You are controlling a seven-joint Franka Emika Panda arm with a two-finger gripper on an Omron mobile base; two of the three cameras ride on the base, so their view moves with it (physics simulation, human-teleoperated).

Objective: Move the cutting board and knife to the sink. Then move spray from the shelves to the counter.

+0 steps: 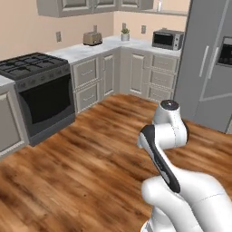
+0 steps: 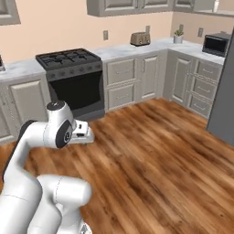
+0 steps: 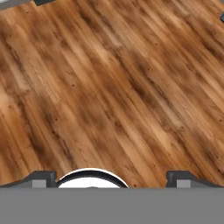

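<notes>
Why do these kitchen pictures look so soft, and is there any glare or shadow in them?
Left base view: flat even light, no hard shadows, the toaster and microwave slightly blurred. Right base view: same soft render, the stove dull, without glare. Hand view: wooden floor grain smeared, evenly lit; the open gripper casts no visible shadow.

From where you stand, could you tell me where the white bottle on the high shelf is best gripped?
Probably around its body, with the fingers coming in level from the room side. The bottle stands upright on the shelf with the wall behind it, so its front is free. Its top is too small to make out.
</notes>
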